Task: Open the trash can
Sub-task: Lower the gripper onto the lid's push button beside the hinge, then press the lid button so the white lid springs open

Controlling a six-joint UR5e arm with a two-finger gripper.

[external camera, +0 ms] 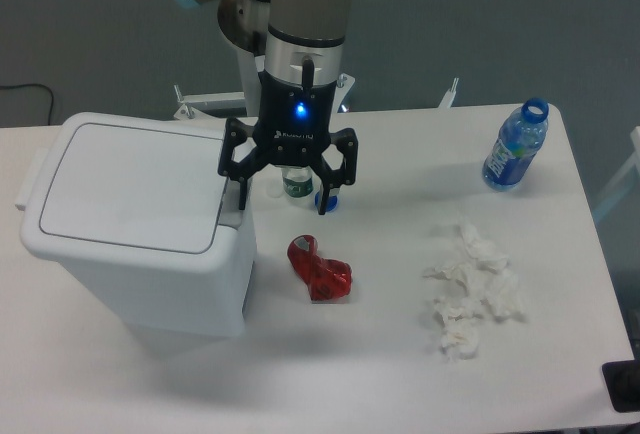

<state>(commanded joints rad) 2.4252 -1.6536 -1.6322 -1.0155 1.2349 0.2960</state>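
Observation:
The trash can (135, 219) is a big white bin on the table's left side, its flat lid (125, 184) down. A grey push-button tab (231, 204) sits at the lid's right edge. My gripper (283, 201) hangs open just right of the bin, pointing down. Its left finger (240, 191) is right above the tab; whether they touch is unclear. The right finger stands over the table near a blue cap. Nothing is held.
Behind the gripper stand a small clear bottle (295, 183) and a blue cap (322, 197). A crumpled red wrapper (320, 269) lies right of the bin. Crumpled white tissues (470, 289) lie at centre right. A blue water bottle (515, 146) stands at the far right.

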